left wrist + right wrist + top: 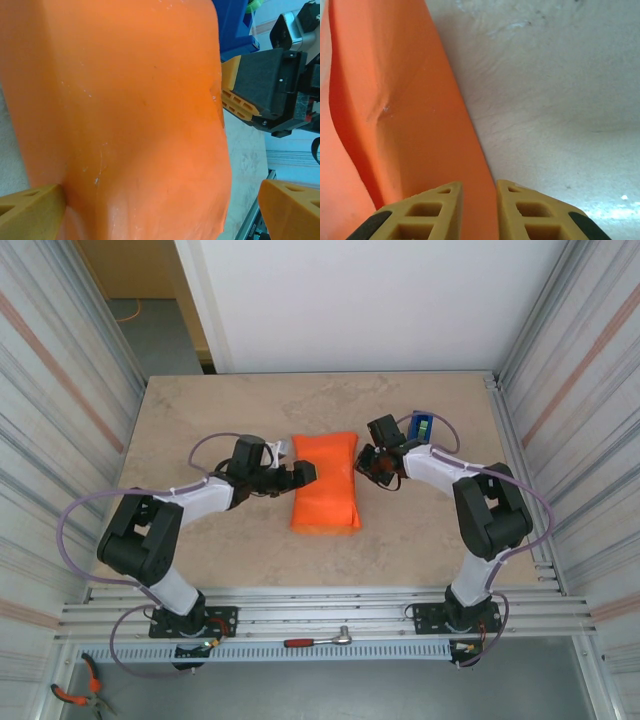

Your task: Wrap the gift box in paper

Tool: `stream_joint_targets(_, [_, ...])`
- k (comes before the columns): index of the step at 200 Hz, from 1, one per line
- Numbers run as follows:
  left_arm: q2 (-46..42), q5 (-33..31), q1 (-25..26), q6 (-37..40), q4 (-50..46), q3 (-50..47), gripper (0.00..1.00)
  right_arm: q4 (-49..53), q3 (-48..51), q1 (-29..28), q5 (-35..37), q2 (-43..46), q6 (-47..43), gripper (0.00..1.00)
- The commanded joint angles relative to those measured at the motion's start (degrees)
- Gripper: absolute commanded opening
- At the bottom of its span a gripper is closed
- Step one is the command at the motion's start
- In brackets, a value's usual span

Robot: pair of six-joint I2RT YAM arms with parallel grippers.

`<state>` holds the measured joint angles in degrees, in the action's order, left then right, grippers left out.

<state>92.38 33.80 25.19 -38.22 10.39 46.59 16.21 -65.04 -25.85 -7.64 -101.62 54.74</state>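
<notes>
Pinching the right edge of the paper (pixel 326 485) with the right gripper (pixel 479 186), fingers nearly closed on it. Gaping wide with the left gripper (pixel 300 473) at the paper's left side, gripping nothing. Lying bulged in the middle of the table (pixel 200 420), blue dispenser (pixel 421 424) just behind the right gripper.

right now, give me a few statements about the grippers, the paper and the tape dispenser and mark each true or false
1. The left gripper is wide open, with a finger on either side of the paper. True.
2. The right gripper hangs wide open over bare table. False: its fingers stand close together on the paper's right edge.
3. The paper lies flat and unfolded. False: it is folded into a puffy bundle between the two arms.
4. The blue tape dispenser sits on the far side of the right arm. True.
</notes>
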Motion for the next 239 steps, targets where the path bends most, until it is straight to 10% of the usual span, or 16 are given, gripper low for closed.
stream_joint_targets(1, [-1.8,-0.72,0.78,1.16,-1.27,0.83,0.99,1.56,-2.01,-0.37,-4.05,-0.2,-3.27,0.27])
stream_joint_targets(78, [-16.04,-12.62,-1.4,4.58,-6.07,-3.04,0.99,2.5,4.31,0.91,-2.38,9.63,-5.25,0.52])
stream_joint_targets(139, [-18.92,6.49,-11.1,-4.45,3.12,-11.81,0.99,0.7,12.32,-3.71,-1.91,19.9,-6.37,0.77])
stream_joint_targets(239, [-23.32,-3.04,-0.85,-0.28,2.23,-19.03,0.82,3.44,23.72,-9.94,11.95,29.48,0.44,0.56])
